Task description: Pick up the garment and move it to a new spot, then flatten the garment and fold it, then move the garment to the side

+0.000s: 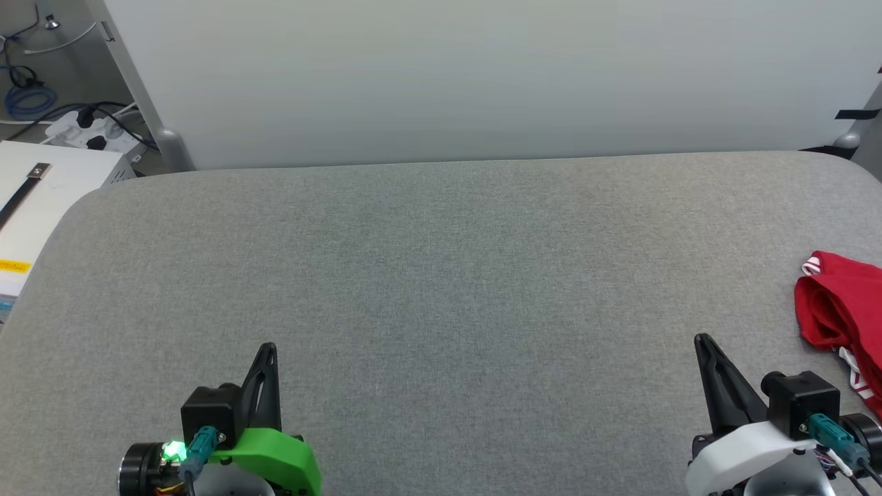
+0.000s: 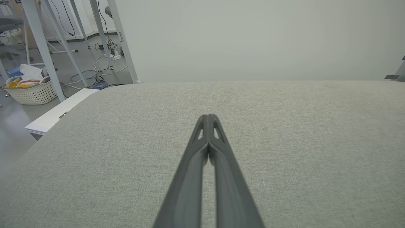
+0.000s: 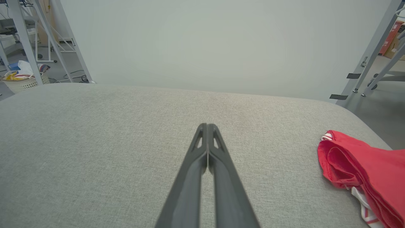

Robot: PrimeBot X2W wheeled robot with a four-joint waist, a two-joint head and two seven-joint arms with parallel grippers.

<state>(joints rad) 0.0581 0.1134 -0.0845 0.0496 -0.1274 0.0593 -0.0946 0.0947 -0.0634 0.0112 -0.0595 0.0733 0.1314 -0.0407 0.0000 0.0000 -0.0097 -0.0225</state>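
A broad bench [image 1: 441, 275] covered in grey woven fabric, with rounded corners, is seen beneath both arms, backed by a plain pale panel [image 1: 482, 76]. The red jersey garment [image 1: 837, 303] with red-and-white striped trim is found at the bench's far right margin, gathered in soft layers and cut off by the head view's edge, so its full outline cannot be judged. It is also seen low on the right of the right wrist view [image 3: 364, 167].

The left pincer [image 1: 267, 348], on a green mount, is clenched on nothing above bare fabric, its dark fingers pressed together [image 2: 208, 116]. The right pincer [image 1: 701, 339], on a white mount, is likewise clenched and empty [image 3: 207, 125], near the garment but apart from it.

A bundle waiting to be carried inward, or a folded one already set aside, would be matched equally by this layout.

If the garment is handled, a slip over the near edge could be caused by its marginal position, and the layers could be pulled apart by a pinch that takes the top layer alone.
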